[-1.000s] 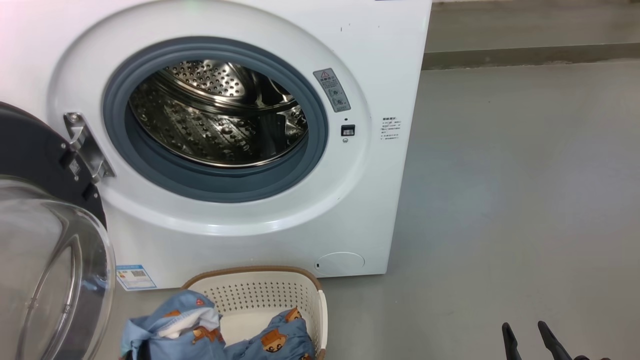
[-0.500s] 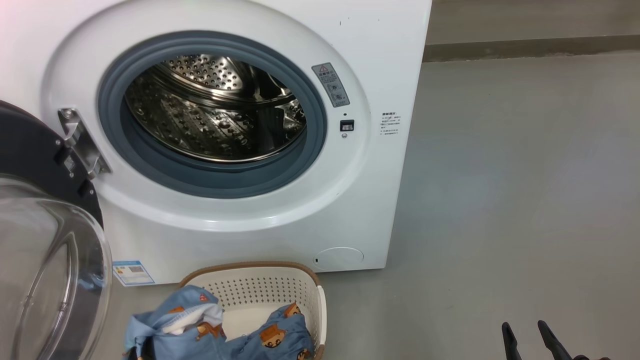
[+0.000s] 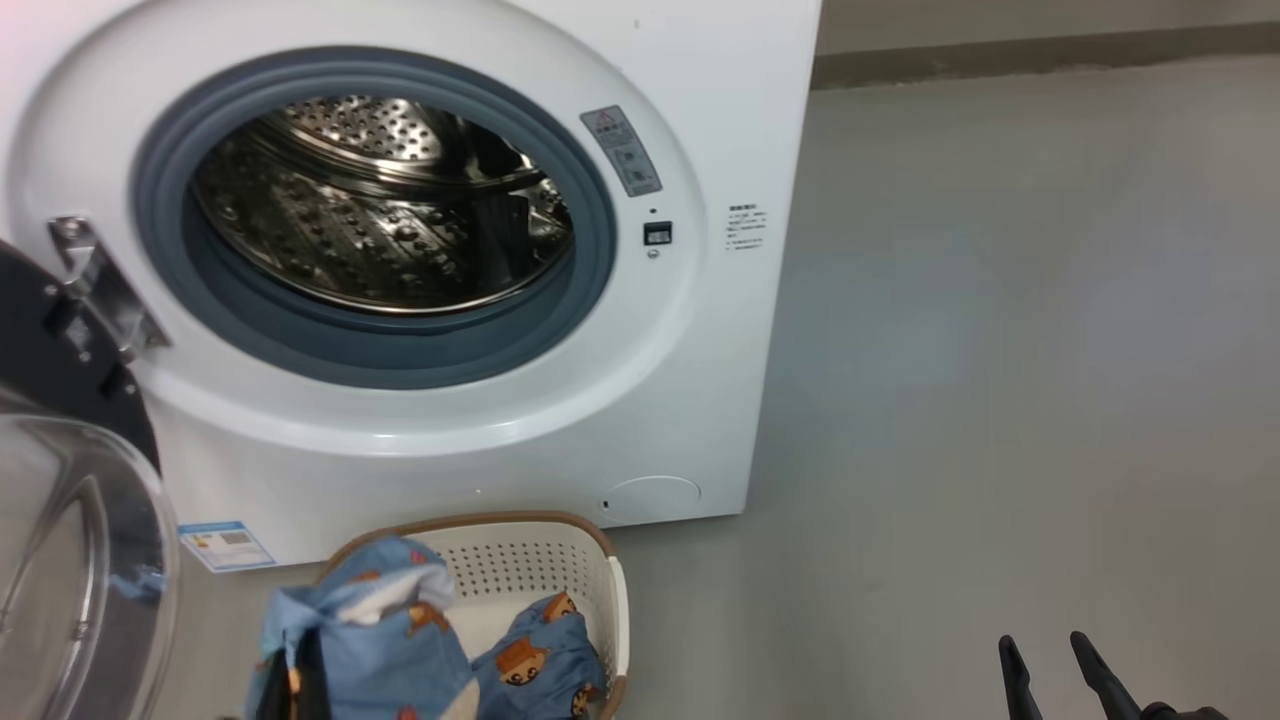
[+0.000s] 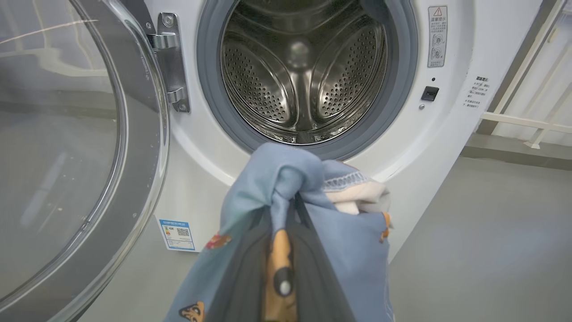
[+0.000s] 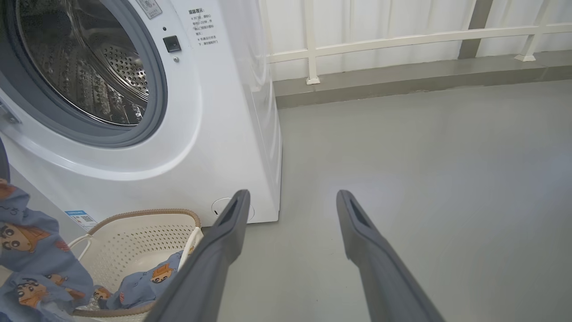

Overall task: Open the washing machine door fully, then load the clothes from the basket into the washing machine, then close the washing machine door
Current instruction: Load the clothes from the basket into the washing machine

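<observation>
The washing machine (image 3: 480,440) stands ahead with its steel drum (image 3: 370,210) exposed. The washing machine door (image 3: 70,560) hangs swung out at the left, its glass bowl facing me. The cream basket (image 3: 535,565) sits on the floor below the opening. My left gripper (image 4: 286,210) is shut on a bunch of the light blue bear-print clothes (image 4: 263,179), held above the basket and just below the drum opening. More of the clothes (image 3: 535,655) lies in the basket. My right gripper (image 5: 290,201) hangs open over bare floor to the right, holding nothing.
A blue sticker (image 3: 225,545) marks the washer's lower front. Grey floor (image 3: 1000,350) stretches to the right of the machine. A low kerb and a white railing (image 5: 402,40) run along the back.
The head camera has turned, so the whole picture has slid left. My left gripper has moved the bunch of clothes a little, level above the basket. The right gripper has stayed put.
</observation>
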Controlling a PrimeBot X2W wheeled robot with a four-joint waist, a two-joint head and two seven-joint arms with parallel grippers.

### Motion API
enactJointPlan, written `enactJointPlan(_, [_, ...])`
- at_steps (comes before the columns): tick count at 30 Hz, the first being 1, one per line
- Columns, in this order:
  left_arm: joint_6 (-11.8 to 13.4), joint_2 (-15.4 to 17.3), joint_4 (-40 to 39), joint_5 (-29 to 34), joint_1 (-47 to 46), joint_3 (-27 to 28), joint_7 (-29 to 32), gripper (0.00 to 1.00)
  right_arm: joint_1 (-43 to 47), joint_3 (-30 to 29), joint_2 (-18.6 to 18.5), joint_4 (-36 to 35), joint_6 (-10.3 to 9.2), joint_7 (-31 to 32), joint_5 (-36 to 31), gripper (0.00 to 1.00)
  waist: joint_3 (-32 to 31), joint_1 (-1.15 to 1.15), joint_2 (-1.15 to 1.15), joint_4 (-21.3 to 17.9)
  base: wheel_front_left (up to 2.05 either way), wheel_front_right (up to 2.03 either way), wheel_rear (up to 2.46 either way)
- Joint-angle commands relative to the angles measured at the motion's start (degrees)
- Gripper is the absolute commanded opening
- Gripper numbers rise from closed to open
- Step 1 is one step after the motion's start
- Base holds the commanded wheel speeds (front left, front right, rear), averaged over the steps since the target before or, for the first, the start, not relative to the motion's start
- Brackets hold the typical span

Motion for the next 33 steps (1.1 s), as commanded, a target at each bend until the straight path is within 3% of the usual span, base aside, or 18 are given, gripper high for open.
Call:
enactJointPlan(1, [0.5,0.2,-0.9,-0.3,-4.0,1.6,-0.5,0.0,-2.2,1.5,-0.8,-1.6,0.09,-0.4,0.3,1.0,1.3,0.0,0.0,-1.5,0.0,0.0,0.0])
enactJointPlan(10, [-0.5,0.4,1.8,0.2,-14.0,4.8,-0.5,0.0,-5.4,2.3,-0.8,-2.4,0.09,-0.4,2.2,1.0,7.6,0.0,0.0,-6.5,0.0,0.0,0.0])
enactJointPlan(19, [-2.0,4.3,8.0,2.5,-28.8,11.2,-0.5,0.0,-9.9,4.3,-0.8,-2.8,0.09,-0.4,5.3,1.0,15.7,0.0,0.0,-12.2,0.0,0.0,0.0])
enactJointPlan(33, [-3.1,9.1,20.3,4.0,-48.0,15.4,-0.5,0.0,-14.4,6.4,-0.8,-3.3,0.09,-0.4,8.6,1.0,25.5,0.0,0.0,-15.2,0.0,0.0,0.0])
